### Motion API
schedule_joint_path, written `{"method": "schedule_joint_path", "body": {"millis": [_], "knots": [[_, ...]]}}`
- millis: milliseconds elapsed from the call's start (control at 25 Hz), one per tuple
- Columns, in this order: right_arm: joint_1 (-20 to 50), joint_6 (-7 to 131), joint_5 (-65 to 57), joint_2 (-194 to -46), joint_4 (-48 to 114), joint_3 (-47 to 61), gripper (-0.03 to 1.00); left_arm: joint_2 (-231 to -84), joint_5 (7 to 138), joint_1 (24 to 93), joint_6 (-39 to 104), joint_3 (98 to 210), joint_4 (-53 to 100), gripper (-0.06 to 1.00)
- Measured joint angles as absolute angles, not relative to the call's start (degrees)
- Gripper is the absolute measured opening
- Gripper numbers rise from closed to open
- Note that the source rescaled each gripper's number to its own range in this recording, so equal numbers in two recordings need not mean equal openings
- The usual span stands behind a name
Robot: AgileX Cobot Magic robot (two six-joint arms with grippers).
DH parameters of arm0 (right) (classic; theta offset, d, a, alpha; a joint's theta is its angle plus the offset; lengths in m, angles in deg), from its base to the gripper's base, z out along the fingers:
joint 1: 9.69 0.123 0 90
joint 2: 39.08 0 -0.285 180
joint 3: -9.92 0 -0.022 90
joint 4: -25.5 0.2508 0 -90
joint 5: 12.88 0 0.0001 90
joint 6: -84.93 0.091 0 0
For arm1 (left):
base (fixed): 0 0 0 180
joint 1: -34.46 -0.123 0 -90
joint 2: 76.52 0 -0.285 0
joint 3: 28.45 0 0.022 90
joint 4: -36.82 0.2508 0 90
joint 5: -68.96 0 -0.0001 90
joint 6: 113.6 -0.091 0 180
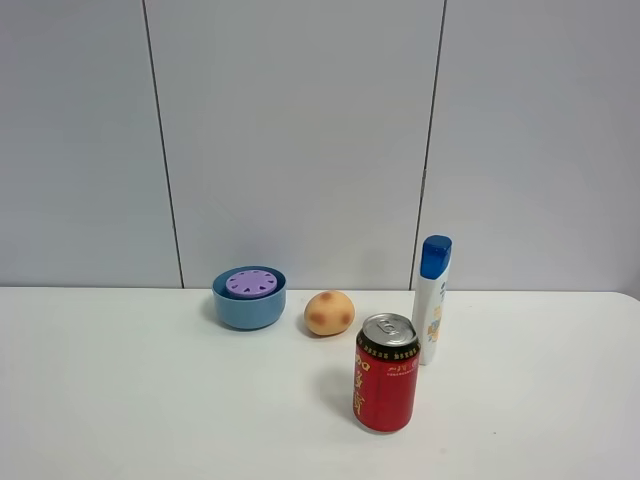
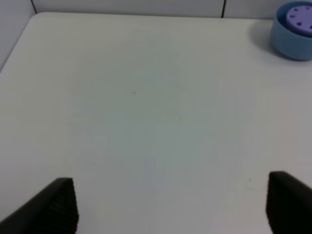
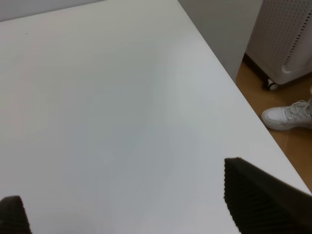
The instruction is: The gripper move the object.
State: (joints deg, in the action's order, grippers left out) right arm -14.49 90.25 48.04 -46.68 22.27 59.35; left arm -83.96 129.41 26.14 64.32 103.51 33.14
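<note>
The small purple-lidded tub (image 1: 252,283) sits inside a blue bowl (image 1: 249,306) at the back of the white table; only its lid with petal-shaped holes shows. It also shows in the left wrist view (image 2: 300,17), inside the bowl (image 2: 287,41), far from the fingers. My left gripper (image 2: 170,204) is open and empty over bare table, with black fingertips (image 2: 61,202) at the frame's edge. My right gripper (image 3: 131,204) is open and empty near the table's right edge. Neither gripper shows in the exterior high view.
A speckled orange ball (image 1: 329,313) lies right of the bowl. A red can (image 1: 386,372) stands in front, and a white bottle with a blue cap (image 1: 432,298) behind it. The right wrist view shows the table edge (image 3: 234,83), floor and a white shoe (image 3: 287,116).
</note>
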Motion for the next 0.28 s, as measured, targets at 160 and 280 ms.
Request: {"method": "schedule_joint_path", "body": {"millis": [160,280], "knots": [[-14.5,90.2,48.0,-46.7,22.3,59.3,1.0,-84.0,129.4,26.1,64.4,103.5,33.1,0.21],[-14.5,90.2,48.0,-46.7,22.3,59.3,1.0,-84.0,129.4,26.1,64.4,103.5,33.2,0.21]]}}
